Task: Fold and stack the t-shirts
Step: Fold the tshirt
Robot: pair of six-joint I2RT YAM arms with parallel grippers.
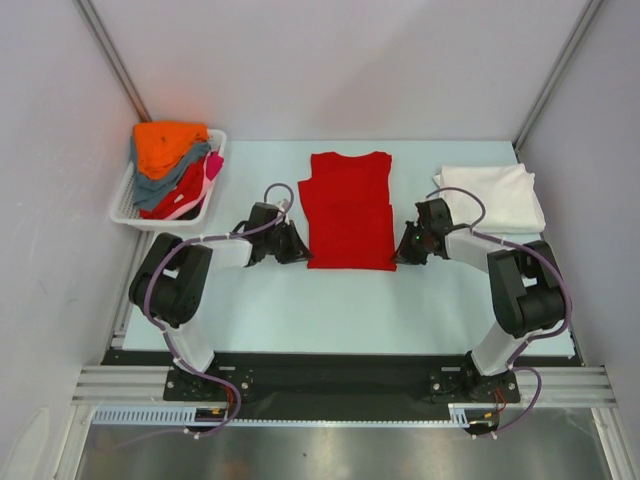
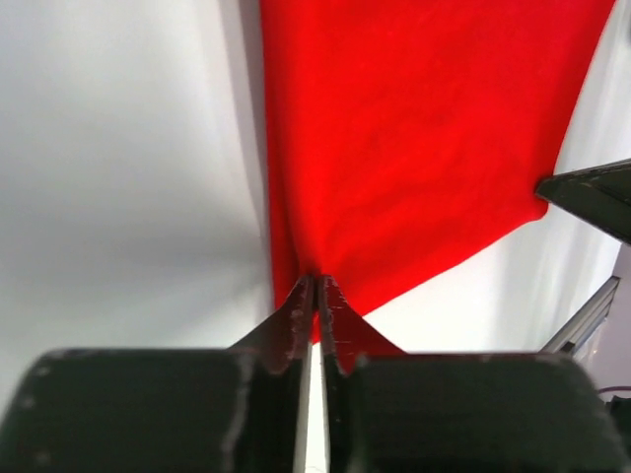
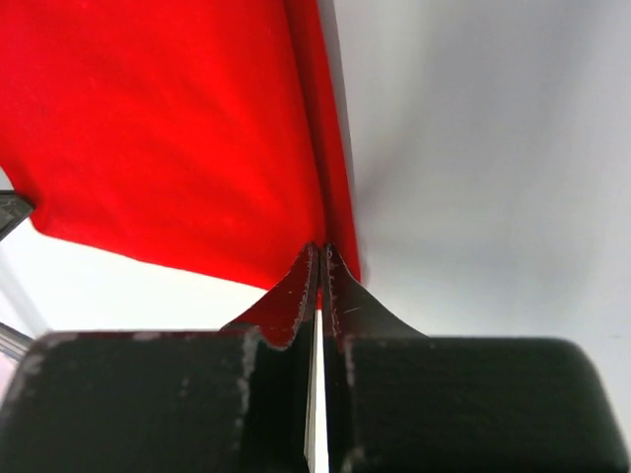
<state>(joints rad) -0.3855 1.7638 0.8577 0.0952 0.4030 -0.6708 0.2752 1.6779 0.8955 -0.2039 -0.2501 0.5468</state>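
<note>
Pinching the red t-shirt [image 1: 348, 212] edges, left gripper [image 2: 316, 286] and right gripper [image 3: 320, 251] clamp fully closed; their fingertips stay visible at the cloth.

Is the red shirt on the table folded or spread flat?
Folded: red shirt shows sleeves tucked in and a crosswise edge; both pincers, left and right, pinch its sides.

From the top view you look down from above and behind the arm bases, taking in the whole table [image 1: 260, 310]. Each wrist view sits right behind its own closed fingertips, facing forward along them, very near the cloth. All three share the red shirt [image 1: 349, 210]; the left wrist view sees its left edge [image 2: 414, 148], the right wrist view its right edge [image 3: 168, 128].
</note>
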